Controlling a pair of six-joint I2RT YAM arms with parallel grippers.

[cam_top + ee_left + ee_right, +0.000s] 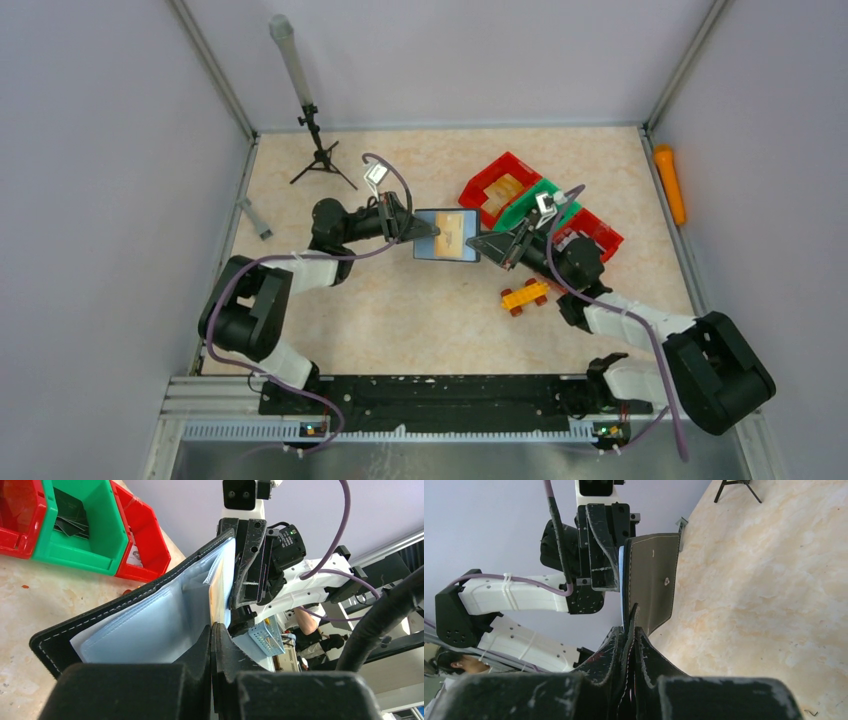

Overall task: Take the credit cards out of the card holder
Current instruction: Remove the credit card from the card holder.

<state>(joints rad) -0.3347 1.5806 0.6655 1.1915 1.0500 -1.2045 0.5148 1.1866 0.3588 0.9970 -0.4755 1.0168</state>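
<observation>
Just off the middle of the table (400,320), the card holder (445,238) hangs in the air, opened out flat between the two arms. Its pale blue lining faces up, and a tan card (457,232) sits in the pocket on that face.

The left gripper (418,229) comes in from 9 o'clock. Its fingers (200,650) are pressed fully together over the holder's blue lining, right where the thin edge of the card runs. The right gripper (482,243) comes in from 3 o'clock, and its fingers (616,645) are pinched narrow on the opposite stitched edge. From the right wrist, the holder's dark outer flap shows white stitching and a small silver snap (666,581).

At about 2 o'clock from the holder stands a row of red and green bins (545,190). A yellow toy car (525,295) lies at about 4 o'clock, and a small black tripod (318,150) stands at about 10 o'clock.

No print on the card can be made out. A small white-lettered label (287,537) on the right arm's wrist is too fine to read.
</observation>
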